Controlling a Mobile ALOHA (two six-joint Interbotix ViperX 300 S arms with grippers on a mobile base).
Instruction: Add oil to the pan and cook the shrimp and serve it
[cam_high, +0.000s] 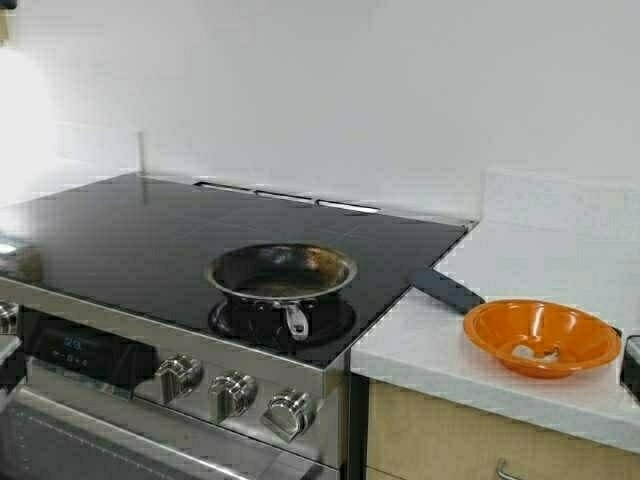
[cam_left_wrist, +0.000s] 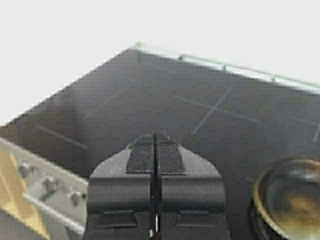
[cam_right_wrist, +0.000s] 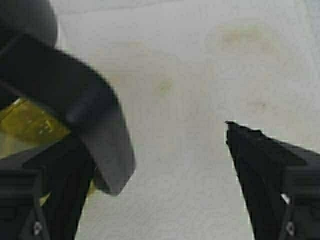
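The right gripper (cam_right_wrist: 165, 170) is seen in its wrist view with the fingers spread wide and nothing clasped. The jug handle (cam_right_wrist: 85, 130), a broad black strap, lies just inside one finger (cam_right_wrist: 45, 200), seemingly touching it, while the other finger stands well apart over the white counter (cam_right_wrist: 200, 75). The handle's long axis runs slantwise across the gap, so the coming closure is judged to depend on the handle being brought more squarely between the fingers. This arm is plainly the nearer one to the jug.

The oil (cam_right_wrist: 25, 125) is glimpsed as a golden-yellow patch behind the handle, through clear plastic; the black lid (cam_right_wrist: 25, 20) is seen as a dark rounded mass above. How full the jug is cannot be told.

The left gripper (cam_left_wrist: 155, 160) is held above the dark cooktop (cam_left_wrist: 150, 100), its pads pressed together and nothing held. The pan (cam_high: 282, 272) is set on a front burner, dark and browned inside, no shrimp in it, its stubby handle turned toward the knobs (cam_high: 232, 392). Pale shrimp (cam_high: 535, 352) are seen in the orange bowl (cam_high: 575, 335) on the counter, right of the stove
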